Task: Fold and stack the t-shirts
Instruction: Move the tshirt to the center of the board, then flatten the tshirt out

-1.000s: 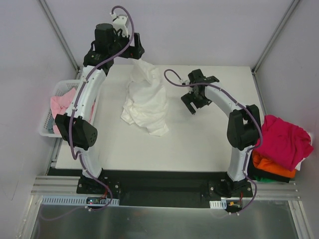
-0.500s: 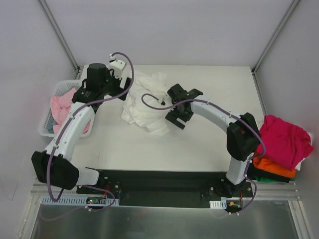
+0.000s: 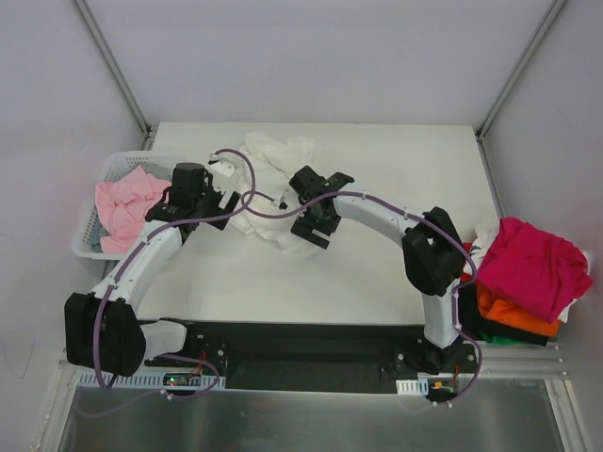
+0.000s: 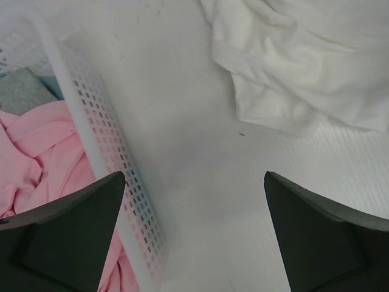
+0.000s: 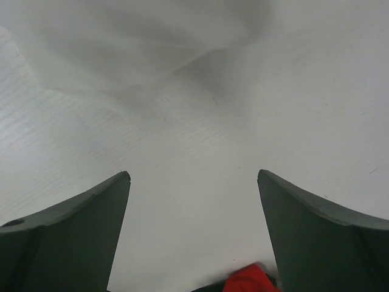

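A white t-shirt [image 3: 272, 156] lies crumpled at the table's middle back. My left gripper [image 3: 222, 200] is open and empty, well above the table between the shirt's left edge [image 4: 304, 61] and the basket wall [image 4: 103, 134]. My right gripper [image 3: 312, 226] is open too, at the shirt's near right edge, with the white cloth [image 5: 152, 48] just ahead of its fingers and bare table between them. A pale pink t-shirt [image 3: 127, 198] fills the basket. Magenta [image 3: 532, 264], orange [image 3: 504, 315] and dark [image 3: 490, 331] t-shirts are piled off the table's right edge.
The white lattice basket [image 3: 113, 160] stands at the left edge of the table [image 3: 377, 273]. A grey cloth [image 4: 21, 91] lies in it beside the pink one [image 4: 36, 158]. Frame posts rise at both back corners.
The left gripper has let go of the lifted white shirt, which dropped into a heap, and has come down near the basket. The right gripper has moved left to the shirt.
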Robot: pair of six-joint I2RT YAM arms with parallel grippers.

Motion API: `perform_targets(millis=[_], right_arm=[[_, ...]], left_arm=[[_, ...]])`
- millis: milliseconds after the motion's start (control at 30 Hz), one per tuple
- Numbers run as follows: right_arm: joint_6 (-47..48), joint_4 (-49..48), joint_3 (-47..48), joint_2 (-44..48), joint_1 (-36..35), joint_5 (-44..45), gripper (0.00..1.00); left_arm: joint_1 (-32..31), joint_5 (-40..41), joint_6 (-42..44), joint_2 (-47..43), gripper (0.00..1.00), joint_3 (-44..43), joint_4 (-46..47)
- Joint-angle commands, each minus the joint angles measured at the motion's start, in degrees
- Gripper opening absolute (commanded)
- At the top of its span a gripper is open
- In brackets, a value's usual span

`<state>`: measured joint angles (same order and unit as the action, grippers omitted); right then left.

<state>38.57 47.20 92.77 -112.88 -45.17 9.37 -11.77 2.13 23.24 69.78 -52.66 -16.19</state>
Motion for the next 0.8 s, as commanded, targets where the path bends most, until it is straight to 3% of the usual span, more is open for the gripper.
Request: perform_targets(millis=[0, 167, 767], right_arm=[[1.16, 1.58, 3.64, -2.51, -2.11, -2.59, 0.89], [1.33, 1.67, 4.08, -4.01, -3.70, -5.06, 0.83], [3.88, -1.58, 6.37, -10.43, -3.79, -7.34, 0.68]], left_arm=[[4.73, 0.16, 0.05, 1.58, 0.99, -1.21, 5.55], [8.95, -0.28, -0.74, 3.52, 0.99, -2.53, 6.52], [11.07, 0.42, -1.09, 3.96, 0.97, -0.86, 8.01]])
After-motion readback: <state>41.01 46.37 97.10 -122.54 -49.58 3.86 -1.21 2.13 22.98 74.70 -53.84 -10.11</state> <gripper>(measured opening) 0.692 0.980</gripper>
